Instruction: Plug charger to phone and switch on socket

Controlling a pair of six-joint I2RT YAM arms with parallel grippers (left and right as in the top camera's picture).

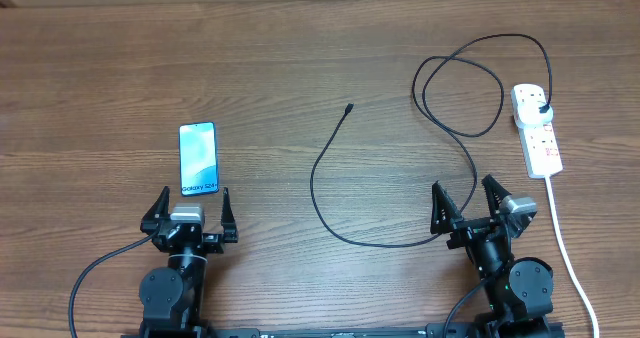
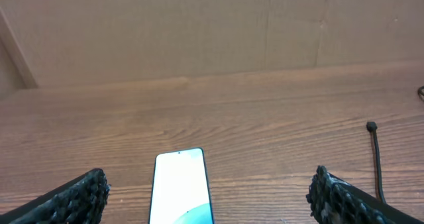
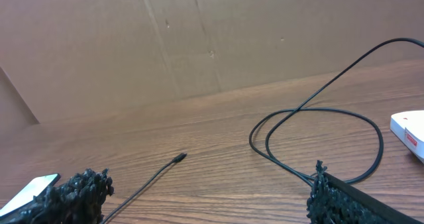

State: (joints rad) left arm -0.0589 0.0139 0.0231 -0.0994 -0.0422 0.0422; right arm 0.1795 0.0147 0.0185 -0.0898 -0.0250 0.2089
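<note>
The phone (image 1: 198, 158) lies flat, screen up, on the left of the wooden table, just beyond my open, empty left gripper (image 1: 189, 207). In the left wrist view the phone (image 2: 181, 184) sits between the wide-apart fingers (image 2: 211, 196). The black charger cable (image 1: 325, 173) curves across the middle, its connector tip (image 1: 348, 108) lying free. It loops at the right, and its plug head (image 1: 541, 109) sits in the white socket strip (image 1: 537, 128). My right gripper (image 1: 467, 200) is open and empty, near the cable's lower curve. The tip (image 3: 179, 157) and the loops (image 3: 318, 118) show in the right wrist view.
The strip's thick white cord (image 1: 565, 243) runs down the right side past my right arm to the front edge. A brown cardboard wall (image 2: 199, 25) stands behind the table. The strip's corner (image 3: 409, 128) shows at the right edge of the right wrist view.
</note>
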